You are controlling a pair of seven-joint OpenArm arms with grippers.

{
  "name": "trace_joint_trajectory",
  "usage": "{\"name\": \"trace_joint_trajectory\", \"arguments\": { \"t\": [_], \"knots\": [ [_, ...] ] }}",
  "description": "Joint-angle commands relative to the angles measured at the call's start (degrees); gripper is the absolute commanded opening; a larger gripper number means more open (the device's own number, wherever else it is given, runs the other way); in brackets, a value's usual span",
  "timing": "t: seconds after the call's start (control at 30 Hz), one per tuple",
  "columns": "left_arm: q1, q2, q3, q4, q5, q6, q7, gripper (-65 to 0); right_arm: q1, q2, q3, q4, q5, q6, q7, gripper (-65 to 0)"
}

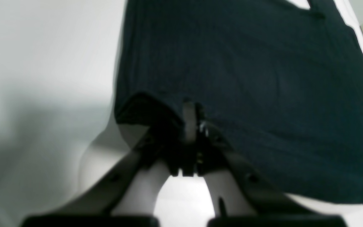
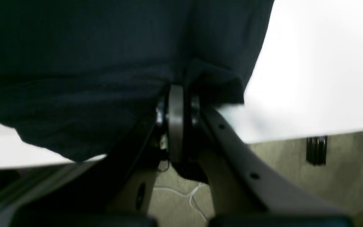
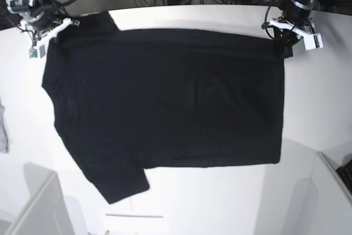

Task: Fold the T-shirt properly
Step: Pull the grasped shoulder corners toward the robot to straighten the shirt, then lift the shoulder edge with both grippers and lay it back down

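Both claws are clamped tight on the far edge of the T-shirt (image 3: 165, 97): left gripper (image 3: 284, 48) at the far-right corner by the hem, right gripper (image 3: 48, 36) at the far-left corner near the shoulder. Shirt's far edge is held up in the air, the rest plain side up on the white table (image 3: 220, 202), w/ one sleeve sticking out near-left. No fold made yet, so basically everything's left to do.

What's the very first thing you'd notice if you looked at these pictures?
A big black T-shirt with its far edge held up in the air, the rest on the white table. Next, the two arms at the far edge: the left gripper is shut on the shirt's far corner on the base view's right, and the right gripper is shut on the cloth at the far left corner. A small grey scrap peeks in at the left edge.
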Motion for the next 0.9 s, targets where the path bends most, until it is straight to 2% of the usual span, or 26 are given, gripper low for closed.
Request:
{"name": "trace_joint_trajectory", "arguments": {
  "t": [0.0, 0.1, 0.2, 0.3, 0.43, 0.53, 0.63, 0.8, 0.87],
  "knots": [
    [-0.06, -0.5, -0.29, 1.05, -0.72, 0.22, -1.24, -65.0, 0.81, 1.23, 0.1, 1.05, 0.41, 0.06, 0.22, -65.0],
    [-1.47, -0.59, -0.29, 0.96, -0.72, 0.22, -0.19, -65.0, 3.45, 1.67, 0.1, 0.96, 0.41, 0.06, -4.0, -65.0],
    [-4.19, -0.59, -0.91, 1.05, -0.72, 0.22, 6.49, -65.0, 6.17, 3.08, 0.1, 0.61, 0.41, 0.06, -6.55, -65.0],
    [-6.57, -0.59, -1.08, 0.87, -0.72, 0.22, 10.36, -65.0, 8.02, 3.34, 0.1, 0.17, 0.32, 0.06, -7.25, -65.0],
    [-7.97, -0.42, -1.08, 0.96, -0.72, 0.48, 10.63, -65.0, 9.6, 4.13, 0.1, -0.53, 0.32, 0.06, -8.4, -65.0],
    [-8.94, -0.42, -1.08, 0.87, -0.72, 2.51, 10.63, -65.0, 10.83, 4.22, -0.6, -1.94, 0.32, 0.06, -8.13, -65.0],
    [-9.03, -0.5, -0.99, 0.87, -0.72, 2.95, 10.63, -65.0, 11.1, 5.89, -4.82, -2.82, 0.32, 0.06, -7.87, -65.0],
    [-10.26, -0.5, -0.99, 0.69, -0.72, 3.03, 10.63, -65.0, 12.68, 6.07, -10.27, -2.82, 0.32, 0.01, -6.37, -65.0],
    [-10.61, -0.5, -0.99, 0.69, -0.72, 3.03, 10.63, -65.0, 13.47, 6.16, -11.59, -2.82, 0.41, -2.27, -5.76, -65.0]
  ]
}}
